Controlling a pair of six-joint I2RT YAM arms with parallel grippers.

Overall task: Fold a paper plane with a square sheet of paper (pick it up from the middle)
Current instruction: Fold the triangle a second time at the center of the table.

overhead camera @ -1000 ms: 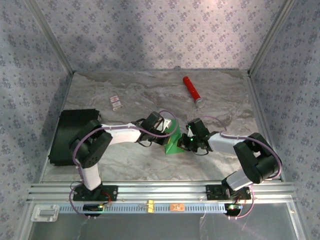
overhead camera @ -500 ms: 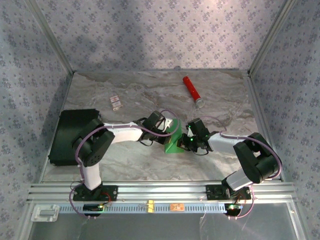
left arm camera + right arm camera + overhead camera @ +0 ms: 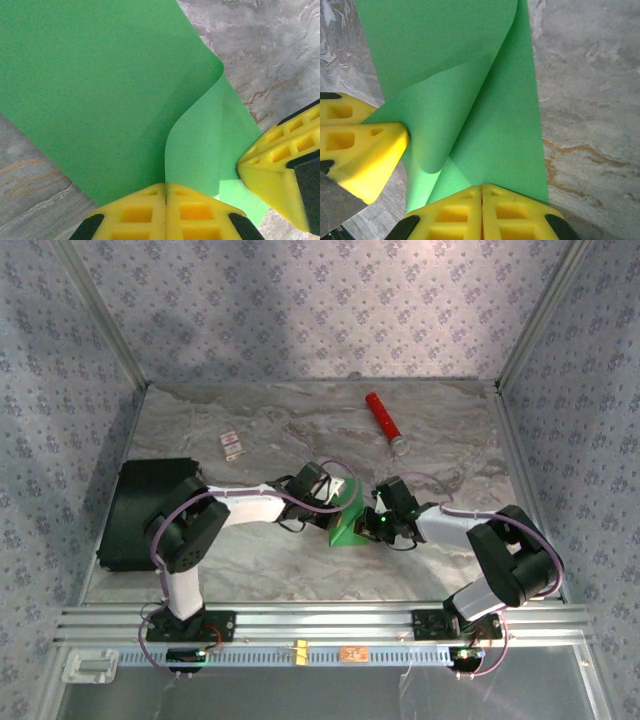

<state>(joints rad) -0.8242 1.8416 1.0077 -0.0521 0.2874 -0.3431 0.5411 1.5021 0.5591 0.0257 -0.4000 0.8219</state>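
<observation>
Left wrist view: left gripper (image 3: 166, 186) pressed together, pinching the square sheet of paper (image 3: 100, 90), which runs to 12 o'clock, flap curling at 1; right gripper (image 3: 481, 189) likewise clamps it, sitting at left's 2-3 o'clock; both equally near.

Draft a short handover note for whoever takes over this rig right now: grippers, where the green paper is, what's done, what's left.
Left gripper: shut on the square sheet of paper. Right gripper: shut on the same sheet, opposite side.
Sheet: mid table, between both grippers, one flap curled over, not creased flat.
Done: sheet gripped, first fold started.
Left: press that crease, then all further folds; no plane shape yet.
</observation>
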